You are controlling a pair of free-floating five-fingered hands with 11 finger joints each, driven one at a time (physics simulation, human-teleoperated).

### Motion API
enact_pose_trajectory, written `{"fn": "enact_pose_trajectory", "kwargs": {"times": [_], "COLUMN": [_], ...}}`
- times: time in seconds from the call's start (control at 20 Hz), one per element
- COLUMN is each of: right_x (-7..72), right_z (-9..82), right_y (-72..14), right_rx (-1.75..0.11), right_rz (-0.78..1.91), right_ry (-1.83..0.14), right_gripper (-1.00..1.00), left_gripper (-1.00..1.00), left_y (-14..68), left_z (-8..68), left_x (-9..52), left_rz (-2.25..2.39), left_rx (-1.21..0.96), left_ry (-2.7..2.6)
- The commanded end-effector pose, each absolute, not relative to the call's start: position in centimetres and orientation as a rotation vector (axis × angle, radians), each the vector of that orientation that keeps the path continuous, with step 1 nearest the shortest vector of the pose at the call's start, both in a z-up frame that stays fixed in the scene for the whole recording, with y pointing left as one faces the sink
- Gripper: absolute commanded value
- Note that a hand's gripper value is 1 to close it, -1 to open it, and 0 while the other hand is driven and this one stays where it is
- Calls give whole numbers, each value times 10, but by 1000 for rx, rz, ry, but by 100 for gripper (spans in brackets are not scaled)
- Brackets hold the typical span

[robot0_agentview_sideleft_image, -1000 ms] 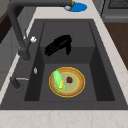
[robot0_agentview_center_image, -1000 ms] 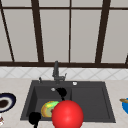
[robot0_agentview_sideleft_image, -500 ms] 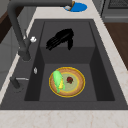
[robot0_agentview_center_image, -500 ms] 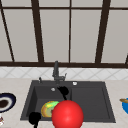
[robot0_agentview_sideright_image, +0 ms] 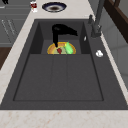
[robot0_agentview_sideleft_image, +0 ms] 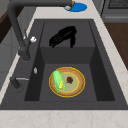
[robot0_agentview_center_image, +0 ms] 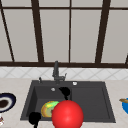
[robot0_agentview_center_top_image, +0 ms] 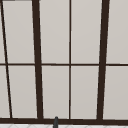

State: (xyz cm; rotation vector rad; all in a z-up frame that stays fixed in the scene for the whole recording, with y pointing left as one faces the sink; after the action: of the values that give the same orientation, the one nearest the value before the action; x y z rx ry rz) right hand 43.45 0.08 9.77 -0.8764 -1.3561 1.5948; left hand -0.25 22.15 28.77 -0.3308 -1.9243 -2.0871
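My right hand point(robot0_agentview_center_image: 65, 91) hovers over the middle of the dark sink point(robot0_agentview_center_image: 105, 100), holding nothing. In the left side view this hand point(robot0_agentview_sideleft_image: 63, 36) has straight fingers pointing toward the faucet side and its thumb hanging down. It also shows in the right side view point(robot0_agentview_sideright_image: 62, 30), above the divider and just on the near side of a yellow-rimmed plate point(robot0_agentview_sideleft_image: 77, 86). The plate point(robot0_agentview_center_image: 48, 108) lies on the floor of the left basin and carries a green cob point(robot0_agentview_sideleft_image: 58, 81) and a small red piece point(robot0_agentview_sideleft_image: 70, 80). A large red ball point(robot0_agentview_center_image: 67, 115) sits at the sink's front edge. My left hand point(robot0_agentview_center_image: 34, 118) hangs at the front left corner.
A dark faucet point(robot0_agentview_center_image: 56, 71) rises behind the sink, its spout reaching over the basin point(robot0_agentview_sideleft_image: 37, 3). On the left counter stand a dark blue bowl point(robot0_agentview_center_image: 6, 101) and a small red and white thing point(robot0_agentview_sideright_image: 33, 5). A blue dish point(robot0_agentview_sideleft_image: 76, 6) sits on the right counter. A window is behind.
The right hand has drifted away from the plate, toward the right half of the sink. The left hand and the red ball have not moved.
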Motion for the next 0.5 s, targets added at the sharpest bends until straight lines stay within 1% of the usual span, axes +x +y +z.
{"fn": "enact_pose_trajectory", "kwargs": {"times": [0.0,0.45], "right_x": [434,422], "right_z": [99,124], "right_y": [-3,-27], "right_rx": [-876,-926], "right_rz": [1595,1565], "right_ry": [-1356,-1426], "right_gripper": [-100,-100], "left_gripper": [0,0], "left_y": [221,221], "left_z": [288,288], "left_x": [-2,-2], "left_rz": [-2087,-2087], "left_rx": [-331,-331], "left_ry": [-1924,-1924]}}
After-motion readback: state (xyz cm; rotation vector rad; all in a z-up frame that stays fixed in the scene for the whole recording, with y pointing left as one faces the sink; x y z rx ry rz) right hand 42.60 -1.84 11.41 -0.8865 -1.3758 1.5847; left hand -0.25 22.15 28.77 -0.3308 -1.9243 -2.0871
